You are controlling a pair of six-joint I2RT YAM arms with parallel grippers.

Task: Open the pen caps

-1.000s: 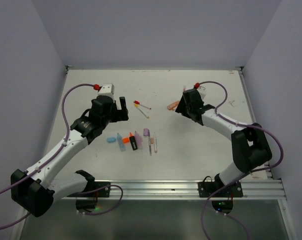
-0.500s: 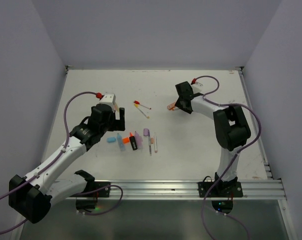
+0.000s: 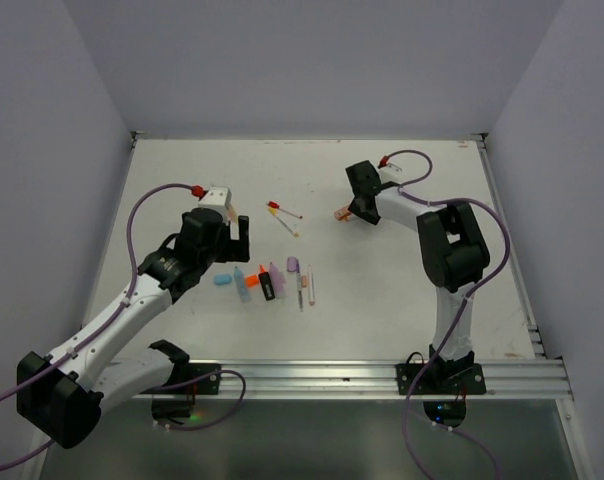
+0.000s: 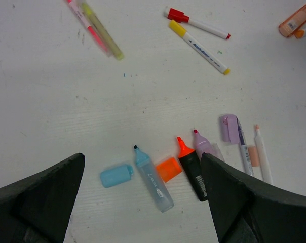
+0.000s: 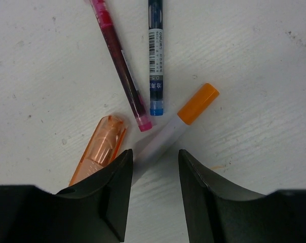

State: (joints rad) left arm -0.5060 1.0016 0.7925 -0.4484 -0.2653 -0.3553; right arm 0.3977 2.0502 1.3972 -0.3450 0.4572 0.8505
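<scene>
While the right tool (image 5: 154, 154) stands unclenched astride the white pen (image 5: 165, 133), its barrel should be centred between the jaws, the orange cap (image 5: 198, 103) left clear ahead.

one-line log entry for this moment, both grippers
left gripper: open, over uncapped blue highlighter | right gripper: open, straddling white pen | orange cap: on

4 highlighters (image 4: 153, 179) (image 4: 193, 174) (image 4: 203, 146) (image 4: 295, 20), 3 loose highlighter caps (image 4: 116, 175) (image 4: 168, 168) (image 4: 228, 127), 4 white markers (image 4: 198, 23) (image 4: 201, 48), 2 robot arms (image 3: 132, 300) (image 3: 447, 250)
</scene>
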